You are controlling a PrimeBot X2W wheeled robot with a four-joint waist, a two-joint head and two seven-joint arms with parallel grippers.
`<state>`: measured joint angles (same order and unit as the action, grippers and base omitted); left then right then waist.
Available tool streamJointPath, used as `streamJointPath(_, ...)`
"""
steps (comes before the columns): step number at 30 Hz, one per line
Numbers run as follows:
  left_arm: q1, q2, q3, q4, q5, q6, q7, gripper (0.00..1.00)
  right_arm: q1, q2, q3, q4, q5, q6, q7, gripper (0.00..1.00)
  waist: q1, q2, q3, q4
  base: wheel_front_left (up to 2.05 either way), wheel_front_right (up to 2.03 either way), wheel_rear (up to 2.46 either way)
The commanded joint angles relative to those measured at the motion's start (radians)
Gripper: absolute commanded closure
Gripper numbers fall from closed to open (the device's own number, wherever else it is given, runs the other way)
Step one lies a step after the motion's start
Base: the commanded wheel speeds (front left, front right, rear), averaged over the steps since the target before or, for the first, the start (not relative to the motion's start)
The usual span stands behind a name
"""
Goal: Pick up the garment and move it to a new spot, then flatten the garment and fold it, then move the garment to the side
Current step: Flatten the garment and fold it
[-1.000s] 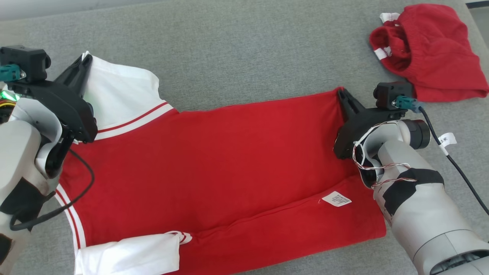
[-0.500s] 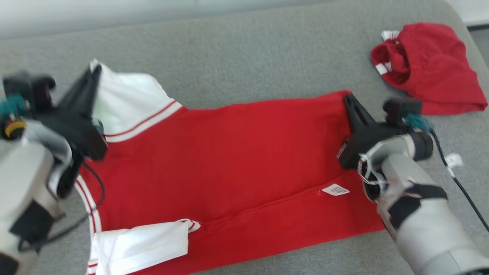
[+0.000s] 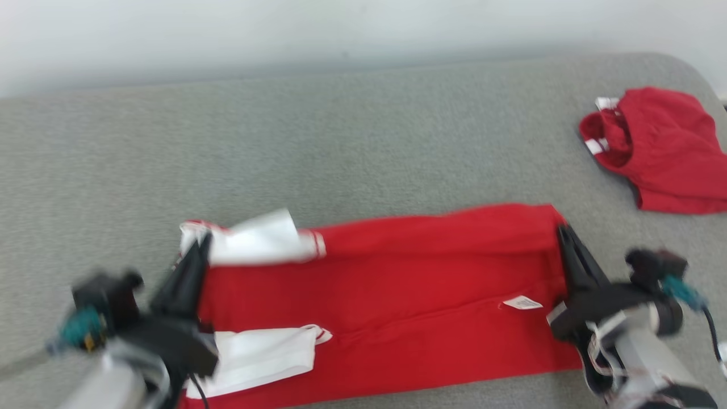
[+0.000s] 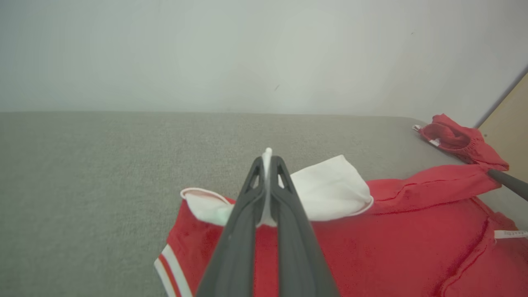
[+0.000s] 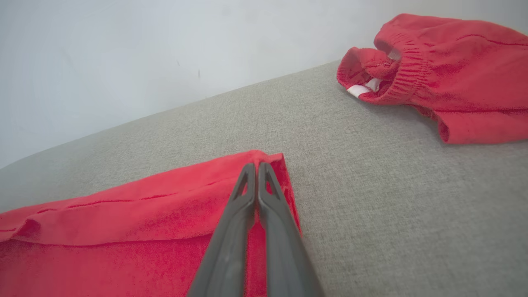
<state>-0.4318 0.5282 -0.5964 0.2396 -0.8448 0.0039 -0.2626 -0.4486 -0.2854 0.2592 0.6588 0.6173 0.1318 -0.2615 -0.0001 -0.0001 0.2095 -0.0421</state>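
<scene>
The garment [image 3: 409,284], a red jersey with white sleeves, lies lengthwise across the grey padded surface [image 3: 341,142], its far long edge lifted and doubled toward me. My left gripper [image 3: 203,241] is shut on the white sleeve end; in the left wrist view white cloth sticks out between the closed fingers of the left gripper [image 4: 267,159]. My right gripper [image 3: 562,232] is shut on the red hem corner, and the right wrist view shows the right gripper [image 5: 256,167] pinched there. A small white label [image 3: 522,303] shows near the hem. The number is hidden.
A smaller red garment [image 3: 664,147] lies bunched at the far right of the surface, apart from the jersey. A pale wall runs behind the surface's far edge. Bare grey surface stretches beyond the jersey and to its left.
The head camera has tilted up. Both grippers have drawn the jersey's far edge toward me, so the far white sleeve now lies folded over the red body.
</scene>
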Motion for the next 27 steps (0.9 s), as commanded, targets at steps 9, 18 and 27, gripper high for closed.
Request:
streamJointPath(9, 0.261, -0.099, 0.068, -0.064, 0.073, 0.010, -0.002, 1.00, 0.143, -0.028, -0.054, -0.050, 0.037, -0.002, -0.004, 1.00, 0.0001, 0.0001, -0.061, 0.053, 0.00, 0.00, 0.00)
streamJointPath(18, 0.306, -0.192, 0.131, 0.075, 0.123, -0.051, -0.002, 1.00, 0.211, -0.020, -0.070, -0.025, 0.048, -0.002, -0.004, 1.00, 0.0001, 0.0001, -0.090, 0.077, 0.00, 0.00, 0.00)
streamJointPath(27, 0.291, -0.255, 0.200, 0.179, 0.237, -0.082, -0.002, 0.05, 0.215, -0.003, -0.051, 0.024, 0.051, -0.002, -0.004, 0.00, 0.0001, 0.0001, -0.117, 0.073, 0.00, 0.00, 0.00)
